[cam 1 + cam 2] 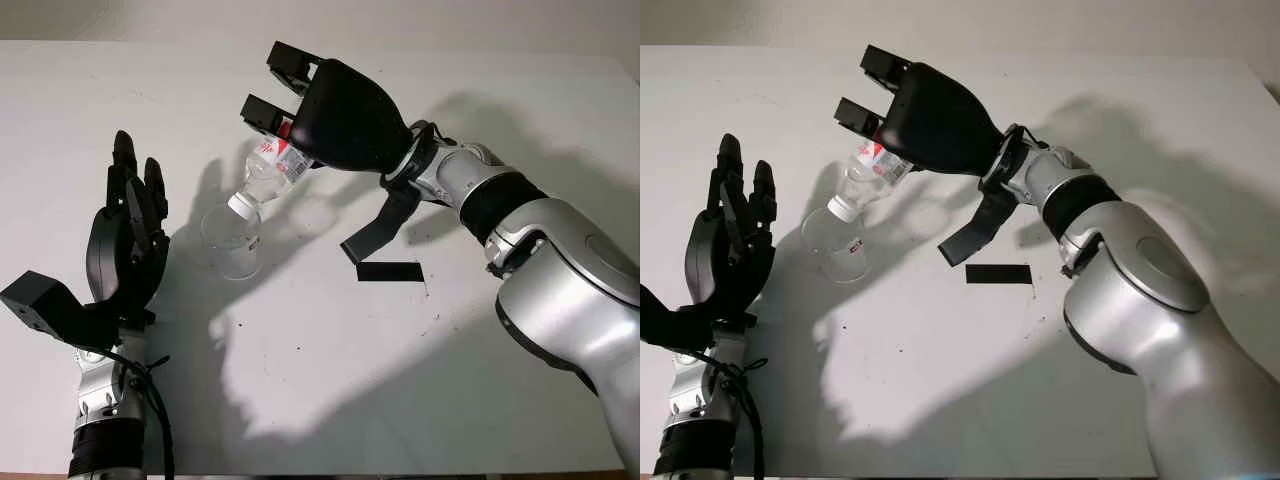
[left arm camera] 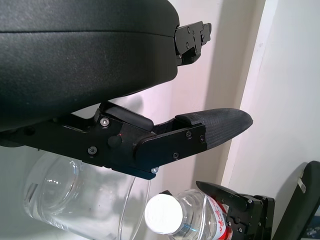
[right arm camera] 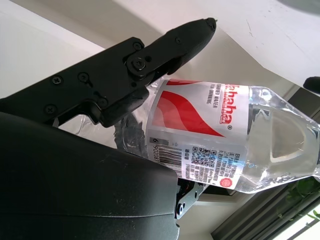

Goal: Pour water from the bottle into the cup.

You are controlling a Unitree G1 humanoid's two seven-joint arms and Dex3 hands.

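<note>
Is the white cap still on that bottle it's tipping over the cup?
Yes, the bottle shows its white cap closed beside the cup.

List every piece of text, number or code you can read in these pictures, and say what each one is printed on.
"ahaha": red brand lettering, its start hidden, on the red and white label of the bottle held by the right hand.
Small line beside the brand: too small to read.
Barcode digits, QR code and fine print on that label: too small to read.
No text on the cup, table or open left hand.
</note>
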